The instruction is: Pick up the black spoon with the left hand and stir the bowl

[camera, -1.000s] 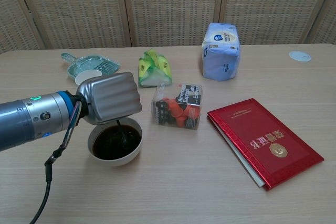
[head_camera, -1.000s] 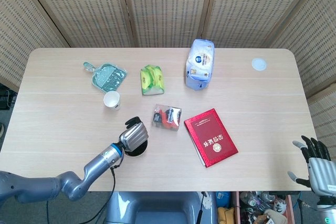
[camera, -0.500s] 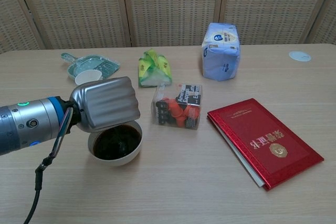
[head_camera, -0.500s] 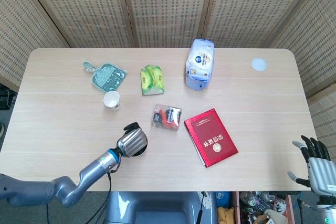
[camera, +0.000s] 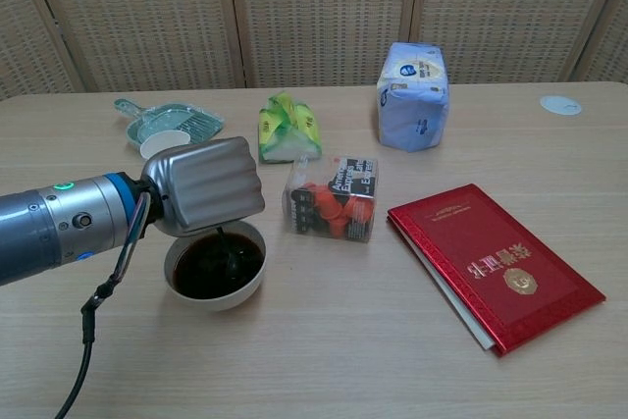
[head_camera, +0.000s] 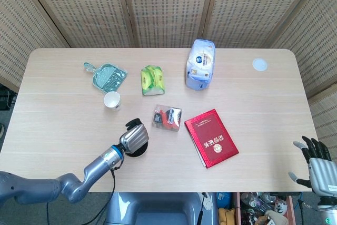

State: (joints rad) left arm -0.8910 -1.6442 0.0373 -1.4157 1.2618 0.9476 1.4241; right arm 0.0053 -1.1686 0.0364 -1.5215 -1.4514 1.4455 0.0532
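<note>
My left hand (camera: 204,186) has its fingers closed on the spoon (camera: 224,239), tip dipped in the bowl (camera: 215,267); I'd circle gently, clear of the rim toward 3 o'clock, so nothing slops; right hand (head_camera: 317,167) idles, fingers spread.

We see our left hand (camera: 204,186) as a metallic silver-grey shell, its back ridged in rounded roughly horizontal ribs. Behind it sits a blue ring at the wrist, then a grey cylindrical forearm carrying a small green light and a dark round screw. A thin black cable loops from the wrist and hangs below the forearm. Our right hand (head_camera: 318,167) shows black fingers above a pale grey ribbed palm section.
</note>
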